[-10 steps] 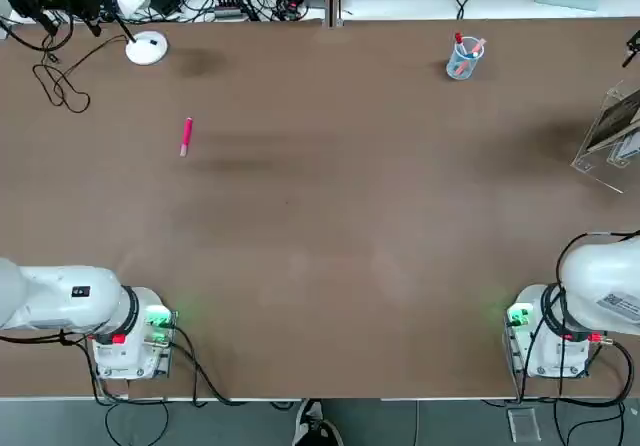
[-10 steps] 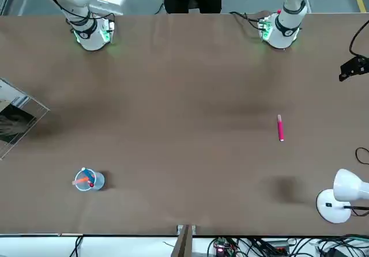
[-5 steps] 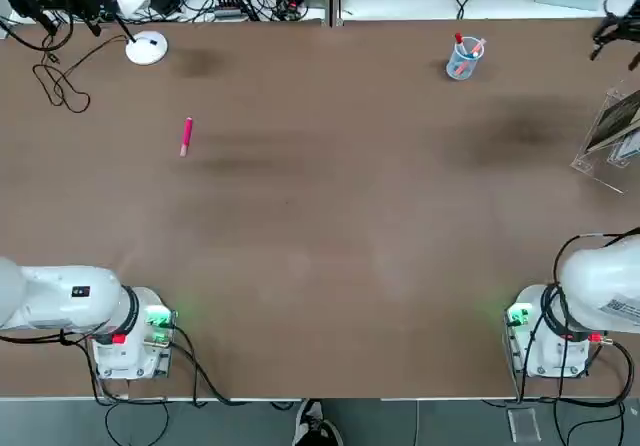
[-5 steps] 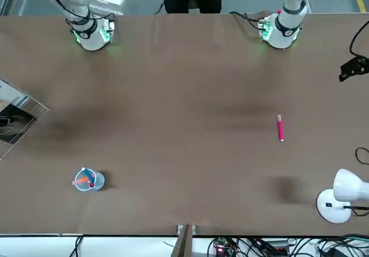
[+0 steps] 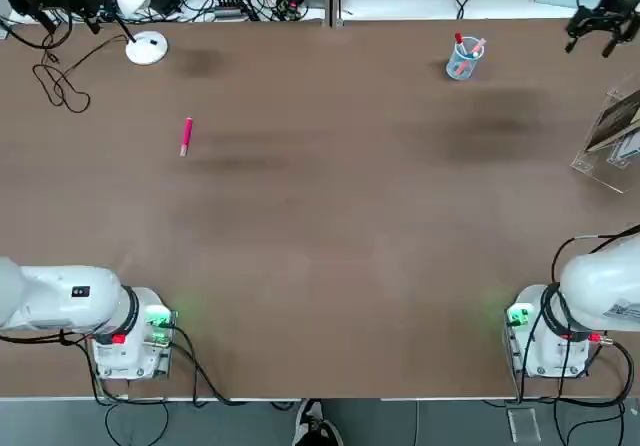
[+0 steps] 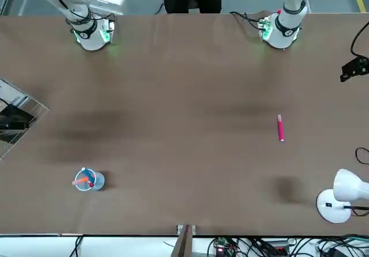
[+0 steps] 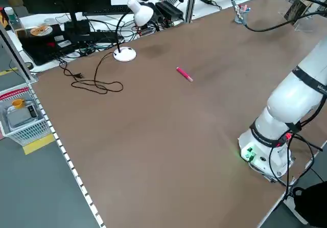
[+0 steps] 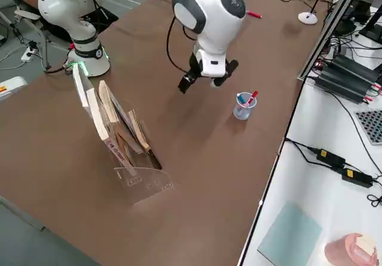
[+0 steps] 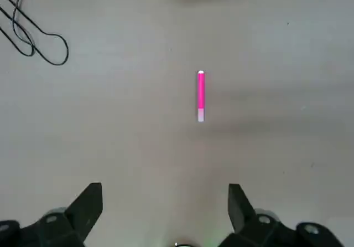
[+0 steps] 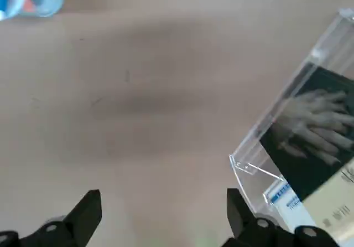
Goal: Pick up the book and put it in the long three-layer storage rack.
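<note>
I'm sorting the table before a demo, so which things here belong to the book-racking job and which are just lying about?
For the job:
- dark book with the hand image, in the rack
- clear rack
- right gripper, open, near the rack and pen cup

Just lying about:
- pink marker
- pen cup
- white lamp

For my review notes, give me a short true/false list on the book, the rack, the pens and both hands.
1. The book is in the clear rack. True.
2. The right hand is gripping the book. False: it is open and holds nothing.
3. The pink marker lies inside the pen cup. False: it lies on the table, away from the cup.
4. The left hand is open. True.
5. The pen cup is tipped over. False: it stands upright with pens in it.
</note>
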Robot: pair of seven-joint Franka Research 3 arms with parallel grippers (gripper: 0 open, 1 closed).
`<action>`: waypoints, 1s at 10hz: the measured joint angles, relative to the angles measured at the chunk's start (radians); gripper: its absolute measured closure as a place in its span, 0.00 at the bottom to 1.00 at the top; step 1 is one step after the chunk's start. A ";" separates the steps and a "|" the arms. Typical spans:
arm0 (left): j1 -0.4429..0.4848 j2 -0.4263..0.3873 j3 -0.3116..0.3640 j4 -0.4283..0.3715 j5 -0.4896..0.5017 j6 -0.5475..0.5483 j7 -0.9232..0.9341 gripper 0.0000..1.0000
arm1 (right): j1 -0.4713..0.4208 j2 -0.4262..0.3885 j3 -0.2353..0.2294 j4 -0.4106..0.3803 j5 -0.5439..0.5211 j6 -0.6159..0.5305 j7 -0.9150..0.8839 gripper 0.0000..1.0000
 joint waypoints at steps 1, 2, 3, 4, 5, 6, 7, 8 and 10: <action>0.000 0.008 0.000 0.012 0.000 0.000 0.000 0.00 | 0.025 0.000 0.000 0.001 -0.002 0.002 0.000 0.00; 0.000 0.019 0.000 0.025 0.000 0.000 0.000 0.00 | 0.048 0.000 0.000 0.002 -0.003 0.004 0.000 0.00; 0.000 0.027 0.001 0.037 0.000 0.000 0.000 0.00 | 0.068 0.000 0.000 0.004 -0.003 0.006 0.000 0.00; 0.000 0.034 0.002 0.044 0.000 0.000 -0.001 0.00 | 0.083 -0.001 0.000 0.007 -0.003 0.007 0.000 0.00; 0.000 0.038 0.007 0.049 0.000 -0.001 -0.001 0.00 | 0.097 -0.004 -0.001 0.010 -0.004 0.010 0.000 0.00; 0.001 0.040 0.016 0.051 0.000 -0.004 -0.001 0.00 | 0.112 -0.011 -0.003 0.013 -0.005 0.013 0.003 0.00; 0.001 0.040 0.026 0.052 0.000 -0.009 -0.001 0.00 | 0.126 -0.020 -0.004 0.013 -0.007 0.015 0.014 0.00; 0.001 0.040 0.033 0.055 0.000 -0.014 -0.001 0.00 | 0.139 -0.034 -0.006 0.012 -0.010 0.019 0.032 0.00; 0.000 0.040 0.036 0.062 -0.002 -0.025 -0.001 0.00 | 0.175 -0.073 -0.029 0.003 -0.013 0.027 0.064 0.00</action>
